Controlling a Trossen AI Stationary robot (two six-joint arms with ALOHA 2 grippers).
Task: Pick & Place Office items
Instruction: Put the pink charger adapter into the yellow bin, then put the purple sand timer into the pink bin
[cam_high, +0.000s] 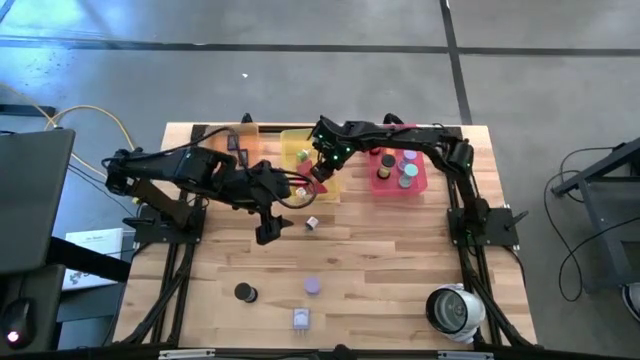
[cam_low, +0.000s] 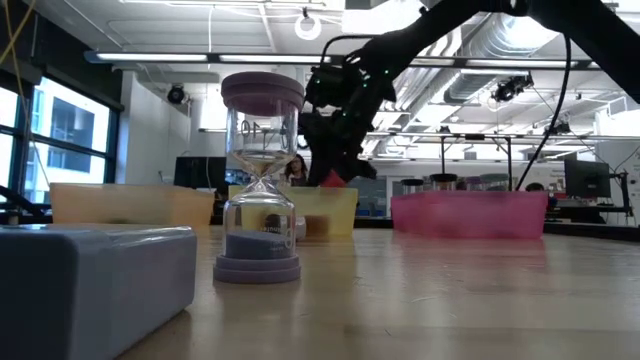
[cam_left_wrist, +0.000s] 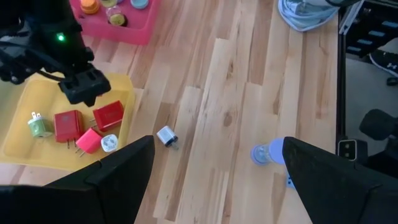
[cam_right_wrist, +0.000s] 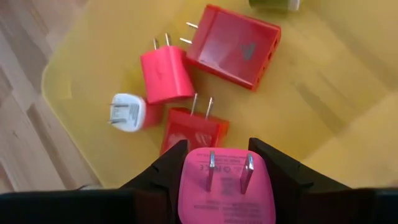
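The right gripper (cam_right_wrist: 225, 186) is closed on a pink plug adapter (cam_right_wrist: 226, 186), prongs facing the wrist camera, with fine moulded print on its face that is too small to read. It hangs above the yellow tray (cam_right_wrist: 348, 93), where 4 more adapters lie just beyond its fingers: a small red one (cam_right_wrist: 193, 132) nearest, a white one (cam_right_wrist: 127, 112) at about 10 o'clock from the gripper, a pink-red one (cam_right_wrist: 166, 76) at 11 o'clock, and a large red block (cam_right_wrist: 233, 45) at 12 o'clock bearing an embossed mark that cannot be made out. In the high view the right gripper (cam_high: 322, 170) sits over the yellow tray (cam_high: 296, 140), with the pink tray (cam_high: 402, 186) of hourglasses at its 3 o'clock. The left gripper (cam_high: 268, 232) hovers with its fingers spread wide and nothing between them, above bare table (cam_high: 400, 250) at roughly 7 o'clock from the right gripper. A small grey-white adapter (cam_high: 312, 223) lies on the wood at the left gripper's 3 o'clock, close by but not touched. Farther toward the front edge lie a black hourglass (cam_high: 244, 292), a lavender hourglass (cam_high: 312, 286) and a lavender cube (cam_high: 302, 319), all well apart from both grippers. In the low view the hourglass (cam_low: 261, 180) shows faint printing on its glass, unreadable.
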